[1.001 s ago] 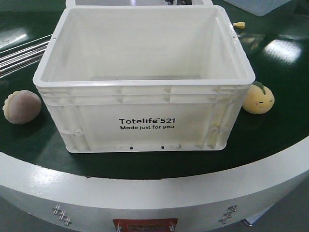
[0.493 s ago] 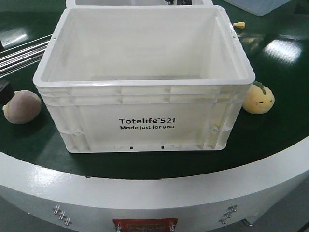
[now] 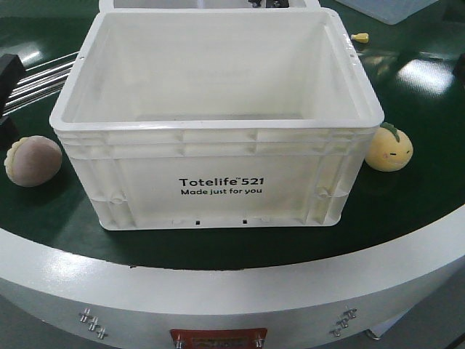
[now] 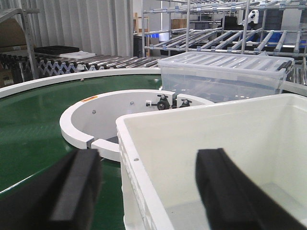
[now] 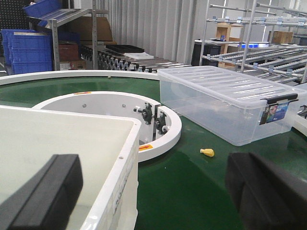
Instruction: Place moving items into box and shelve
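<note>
the box (image 3: 218, 167) stood in the middle of the green table (image 3: 407, 211), open side up and with nothing in it, probably set there so that either arm could drop a toy in from its own side. it was a stiff white plastic crate, smooth-walled, with a ribbed rim and black "totelife 521" print on the near wall.

the two moving items lay on the table outside it. the pinkish-brown plush (image 3: 33, 161), round and matte with a beige scalloped edge, sat just beside the box's left wall. the yellow-orange plush (image 3: 390, 147), soft and fuzzy with a small face and a leaf, lay close against the right corner. neither was in the box yet.

the left claw (image 4: 148, 187) hung with its flat black fingers spread wide and nothing between them, both held up short of the box, off its left side. the right claw (image 5: 158, 191) was likewise spread and unladen, held up off to the right of the box on the near side. beyond it stood a clear lidded tub (image 5: 225, 100), glossy and see-through.
</note>
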Motion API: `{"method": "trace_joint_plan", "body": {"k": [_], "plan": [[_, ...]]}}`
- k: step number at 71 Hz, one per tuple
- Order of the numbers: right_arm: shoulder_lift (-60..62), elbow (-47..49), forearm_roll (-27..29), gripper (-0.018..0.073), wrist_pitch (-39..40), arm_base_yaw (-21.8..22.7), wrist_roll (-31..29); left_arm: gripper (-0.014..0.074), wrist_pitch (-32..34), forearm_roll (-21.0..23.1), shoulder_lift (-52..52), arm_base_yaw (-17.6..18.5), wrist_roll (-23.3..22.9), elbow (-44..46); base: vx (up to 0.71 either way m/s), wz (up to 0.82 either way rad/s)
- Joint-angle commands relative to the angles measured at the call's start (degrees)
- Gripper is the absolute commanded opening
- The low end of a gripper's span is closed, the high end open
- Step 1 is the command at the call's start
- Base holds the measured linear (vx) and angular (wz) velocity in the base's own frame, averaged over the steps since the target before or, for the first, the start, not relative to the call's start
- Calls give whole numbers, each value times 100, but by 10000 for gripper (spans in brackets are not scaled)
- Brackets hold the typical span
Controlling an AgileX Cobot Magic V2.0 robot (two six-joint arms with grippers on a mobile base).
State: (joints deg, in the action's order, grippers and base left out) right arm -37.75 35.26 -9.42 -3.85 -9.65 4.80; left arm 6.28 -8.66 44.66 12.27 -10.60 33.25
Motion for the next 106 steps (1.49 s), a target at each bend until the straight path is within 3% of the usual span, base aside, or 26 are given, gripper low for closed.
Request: {"method": "trace_joint_plan", "body": {"k": [1,16,53,60,75,106], "plan": [[-1,204,-18,720,513,16,-23,626,526,46,-3,-5,-75,203,0,0],[19,204,-23,670,300,30,-23,601,260,118,-120,-82,-75,203,0,0],[19,210,-237,601,18,35,-1,575,-884,137,-918,-1475,-15,203,0,0],[19,216,-241,599,18,96,-1,575,-943,132,-923,-1490,-15,203,0,0],[38,216,-244,594,-5,1182,106,575,-962,132,-923,-1490,-15,203,0,0],[-237,546,-237,593,-174,995,56,575,-566,144,-609,-1490,-21,394,0,0]]}}
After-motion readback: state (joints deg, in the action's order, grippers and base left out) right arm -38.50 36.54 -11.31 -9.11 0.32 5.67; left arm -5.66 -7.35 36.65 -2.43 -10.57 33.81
